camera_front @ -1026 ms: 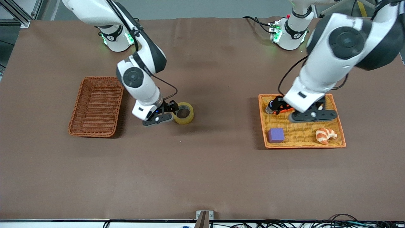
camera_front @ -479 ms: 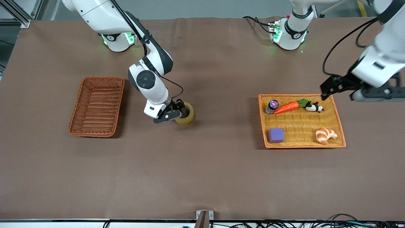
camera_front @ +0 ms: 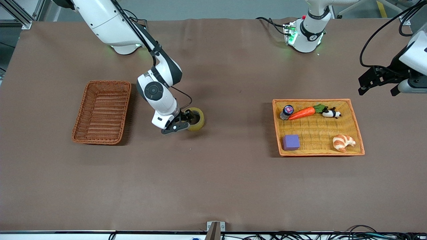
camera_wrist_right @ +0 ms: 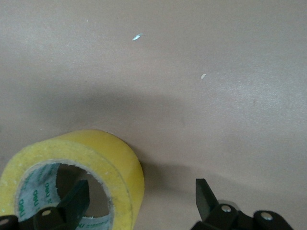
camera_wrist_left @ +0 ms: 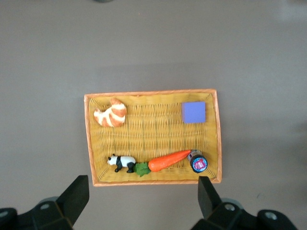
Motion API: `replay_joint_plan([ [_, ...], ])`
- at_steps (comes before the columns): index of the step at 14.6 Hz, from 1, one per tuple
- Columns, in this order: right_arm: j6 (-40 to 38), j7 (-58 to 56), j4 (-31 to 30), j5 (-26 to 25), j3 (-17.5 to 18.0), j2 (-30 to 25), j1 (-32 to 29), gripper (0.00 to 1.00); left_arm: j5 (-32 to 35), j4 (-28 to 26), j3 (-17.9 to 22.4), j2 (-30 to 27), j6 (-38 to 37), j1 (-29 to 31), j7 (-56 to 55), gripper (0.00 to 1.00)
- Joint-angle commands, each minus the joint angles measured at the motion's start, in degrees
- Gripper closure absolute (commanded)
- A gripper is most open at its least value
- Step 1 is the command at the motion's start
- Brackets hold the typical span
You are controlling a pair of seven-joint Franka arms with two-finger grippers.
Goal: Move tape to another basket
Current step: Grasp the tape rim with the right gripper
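The yellowish tape [camera_front: 196, 120] lies flat on the brown table between the two baskets, and also shows in the right wrist view [camera_wrist_right: 108, 153]. My right gripper [camera_front: 186, 122] is open and low at the tape. In the right wrist view [camera_wrist_right: 141, 199] one finger sits inside the ring's hole and the other outside, straddling the wall. The dark reddish-brown basket [camera_front: 101, 113] stands empty toward the right arm's end. My left gripper [camera_front: 378, 86] is open and empty, up in the air beside the orange-yellow basket [camera_front: 317, 131], toward the left arm's end; it also shows in the left wrist view [camera_wrist_left: 142, 194].
The orange-yellow basket [camera_wrist_left: 153, 139] holds a carrot [camera_front: 302, 113], a panda figure [camera_front: 331, 113], a small jar [camera_front: 287, 111], a purple block [camera_front: 291, 142] and a croissant [camera_front: 343, 142].
My left arm has swung up and off the orange-yellow basket toward its own end of the table. My right gripper has moved in and down over the tape's wall.
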Motion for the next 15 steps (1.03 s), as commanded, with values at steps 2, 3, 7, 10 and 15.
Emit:
replay_joint_plan([
  [2, 0.1, 2.3, 0.7, -3.2, 0.3, 1.8, 0.3, 0.18, -0.9, -0.2, 1.3, 0.4, -1.2, -0.8, 0.4, 0.00],
  [3, 0.0, 2.5, 1.0, -3.2, 0.4, 2.0, 0.2, 0.28, -1.0, -0.3, 1.4, 0.4, -1.3, -0.8, 0.4, 0.00],
  [7, -1.0, 5.9, 1.5, -3.2, 0.6, 2.1, 0.4, 0.84, -1.9, -0.6, 1.3, 0.4, -1.4, -0.8, 0.4, 0.00],
  [10, -9.2, 9.2, 5.3, -3.3, 0.8, 2.0, 0.3, 1.00, -3.0, -1.1, 1.3, 0.4, -1.0, -0.8, 0.3, 0.00],
  [15, -23.2, 8.8, 8.5, -3.2, 0.6, -5.5, -2.7, 1.00, -3.0, -0.2, 1.3, 1.3, -0.2, -0.9, 0.1, 0.00],
])
